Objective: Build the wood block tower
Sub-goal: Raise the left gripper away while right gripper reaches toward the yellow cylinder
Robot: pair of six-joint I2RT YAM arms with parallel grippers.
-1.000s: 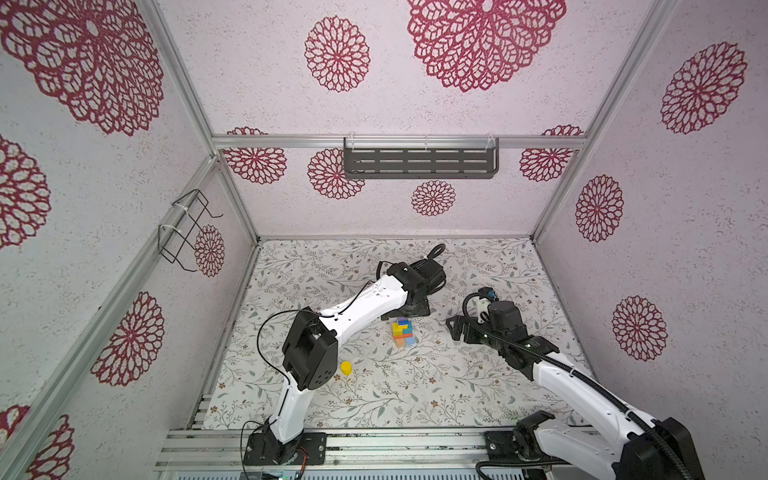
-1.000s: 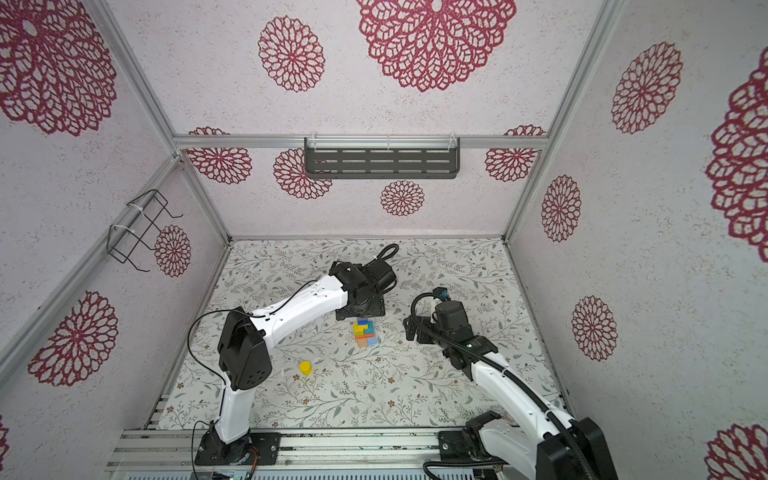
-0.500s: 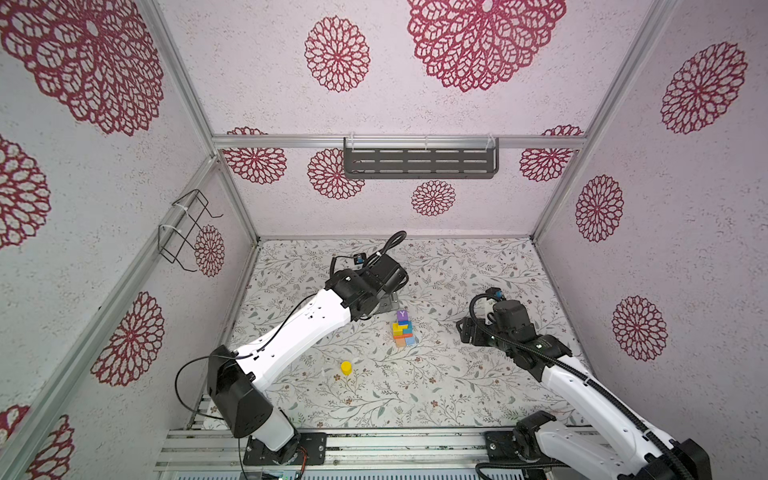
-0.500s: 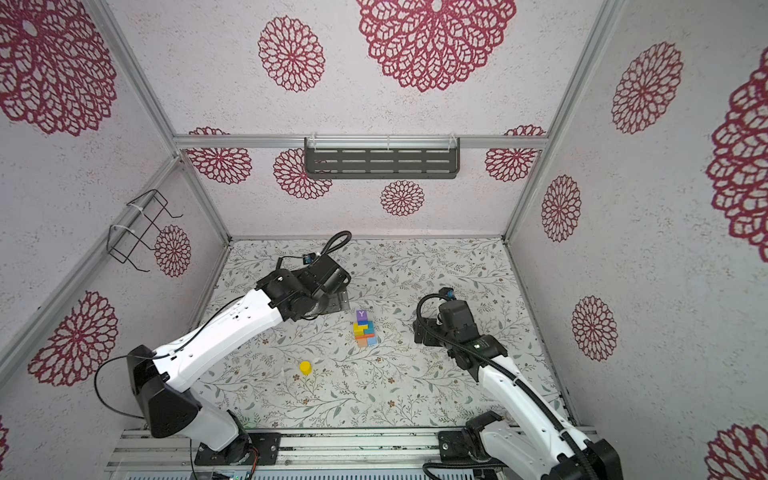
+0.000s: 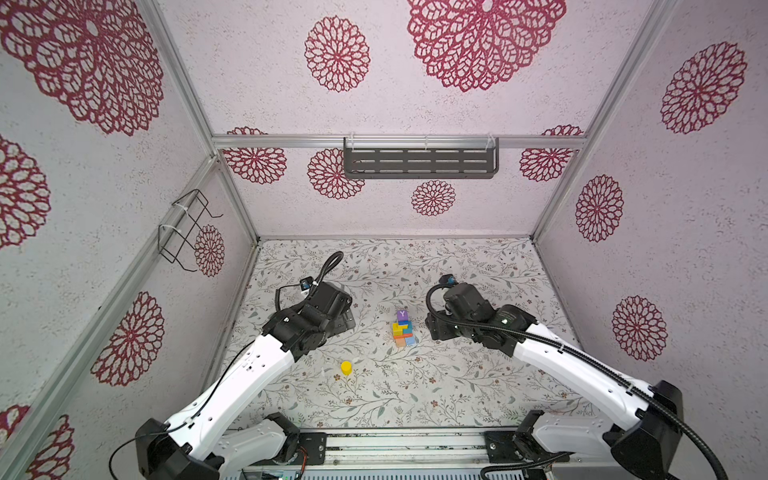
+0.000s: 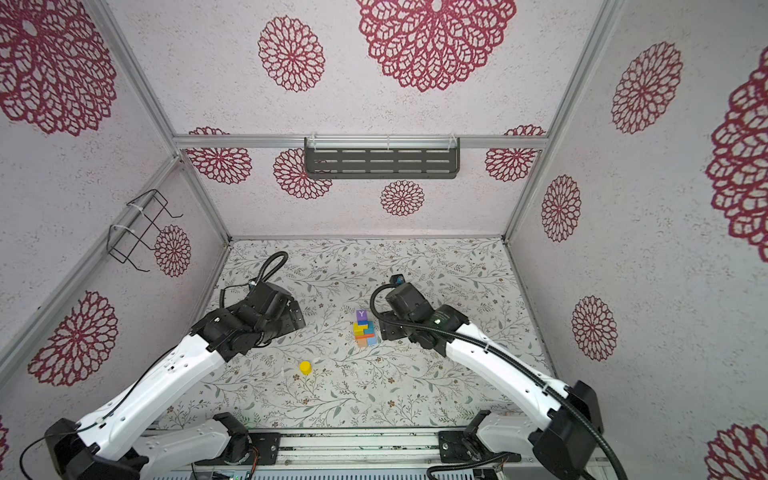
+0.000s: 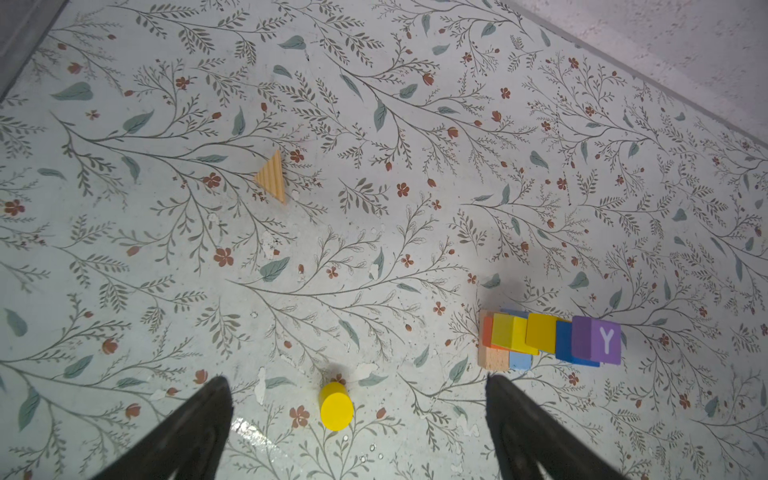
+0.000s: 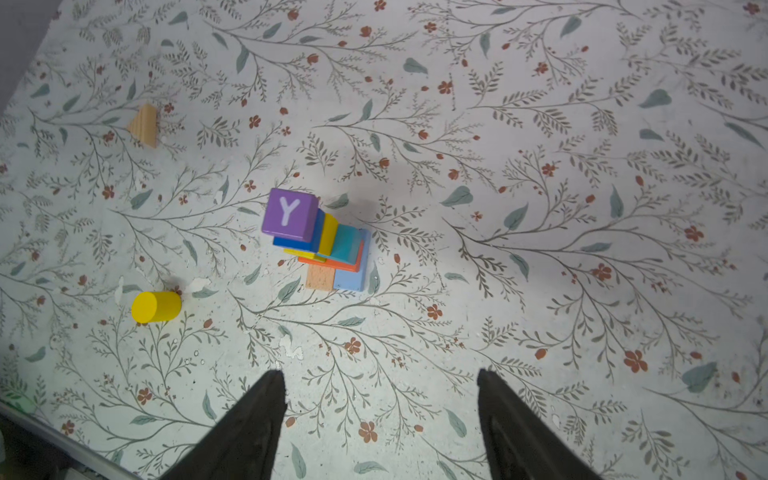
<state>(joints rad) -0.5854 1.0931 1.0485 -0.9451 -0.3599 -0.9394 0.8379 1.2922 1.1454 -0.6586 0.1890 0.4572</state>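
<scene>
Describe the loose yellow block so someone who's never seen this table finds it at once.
On the floral table, find the colourful block tower in the middle. The yellow cylinder sits alone, left of it and nearer the front rail, the only round piece.

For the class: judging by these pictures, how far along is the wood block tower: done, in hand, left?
Done: the tower stands several layers high, capped by a purple Y cube. In hand: nothing; the left gripper and right gripper are open and empty, apart from the stack. Left: the yellow cylinder and tan wedge sit loose on the table, away from the tower.
</scene>
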